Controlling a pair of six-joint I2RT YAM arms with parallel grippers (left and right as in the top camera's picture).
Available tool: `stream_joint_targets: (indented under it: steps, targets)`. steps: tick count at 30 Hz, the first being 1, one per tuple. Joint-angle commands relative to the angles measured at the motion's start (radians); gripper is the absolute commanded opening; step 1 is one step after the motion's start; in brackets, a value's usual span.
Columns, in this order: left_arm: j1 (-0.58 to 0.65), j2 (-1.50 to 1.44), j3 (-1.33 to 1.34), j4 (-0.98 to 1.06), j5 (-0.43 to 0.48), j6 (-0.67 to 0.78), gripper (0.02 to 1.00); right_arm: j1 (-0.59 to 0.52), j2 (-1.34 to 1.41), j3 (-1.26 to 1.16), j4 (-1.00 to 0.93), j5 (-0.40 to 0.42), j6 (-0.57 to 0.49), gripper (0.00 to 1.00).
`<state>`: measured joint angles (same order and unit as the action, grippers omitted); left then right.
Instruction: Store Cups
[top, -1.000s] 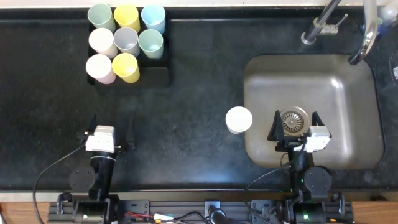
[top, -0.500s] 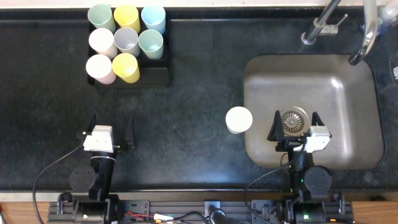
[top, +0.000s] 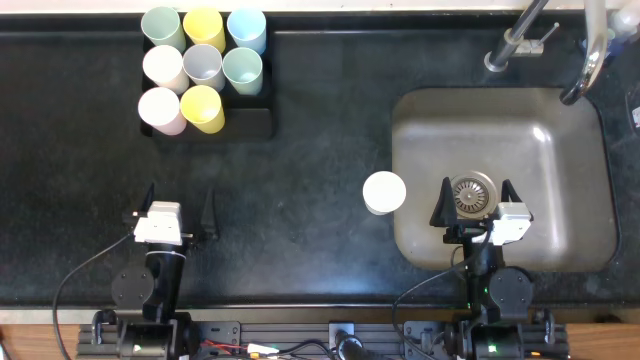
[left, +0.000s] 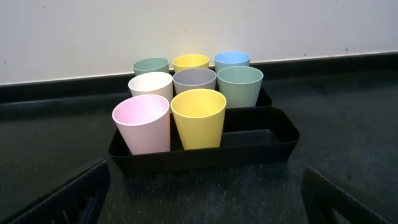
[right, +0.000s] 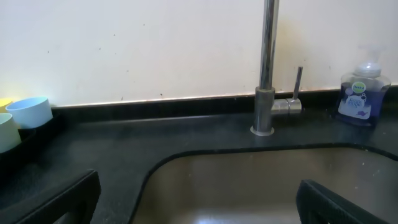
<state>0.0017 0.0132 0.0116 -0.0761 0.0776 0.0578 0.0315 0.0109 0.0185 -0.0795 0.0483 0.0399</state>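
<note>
**Top view.** The black tray (top: 255, 124) holds eight cups (top: 203, 66) and lies far ahead of the left gripper (top: 179, 203), whose fingers are spread wide and hold nothing. One white cup (top: 384, 192) stands alone on the worktop (top: 320, 150), just beside the right gripper (top: 475, 197) on the side towards the left arm. That gripper is likewise spread and empty, and hangs over the sink (top: 560, 140).

**Left wrist view.** The tray lies straight ahead of the left gripper. Its nearest row holds a pink cup (left: 142, 123) and a yellow cup (left: 198, 117), with one free compartment (left: 264, 138) beside them.

**Right wrist view.** Ahead of the right gripper are the sink basin, the tap (right: 268, 68) and a soap bottle (right: 363, 93).

**Progress.** Storage appears nearly complete — eight cups in, one outside, one compartment open. The last cup is not yet grasped by either gripper, so its pick-up and placement are what is left.
</note>
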Motion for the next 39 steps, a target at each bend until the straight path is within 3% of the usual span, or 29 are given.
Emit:
stream_joint_targets:
  steps: [1, 7, 10, 18, 22, 25, 33, 39]
  targets:
    - [0.001, -0.01, -0.003, -0.002, -0.012, -0.01, 0.998, -0.004, -0.007, -0.013, 0.005, -0.007, -0.002, 0.998]
    - [0.001, -0.01, -0.003, -0.002, -0.012, -0.01, 0.998, -0.004, -0.002, 0.077, -0.021, -0.007, -0.002, 0.998]
    - [0.001, -0.01, -0.003, -0.002, -0.012, -0.01, 0.998, -0.004, 0.059, 0.261, -0.167, -0.016, 0.006, 0.998]
    - [0.001, -0.01, -0.003, -0.002, -0.012, -0.01, 0.998, 0.02, 0.763, 0.997, -0.867, -0.047, 0.001, 0.998]
    - [0.001, -0.01, -0.003, -0.002, -0.012, -0.01, 0.998, 0.128, 1.108, 1.262, -1.278, -0.005, -0.05, 0.998]
    - [0.001, -0.01, -0.003, -0.002, -0.012, -0.01, 0.998, 0.199, 1.294, 1.348, -1.444, 0.001, -0.085, 0.998]
    - [0.001, -0.01, -0.003, -0.002, -0.012, -0.01, 0.998, 0.239, 1.581, 1.352, -1.358, -0.008, -0.225, 0.998]
    - [0.001, -0.01, -0.003, -0.002, -0.012, -0.01, 0.998, 0.237, 1.658, 1.352, -1.273, -0.15, -0.328, 0.998]
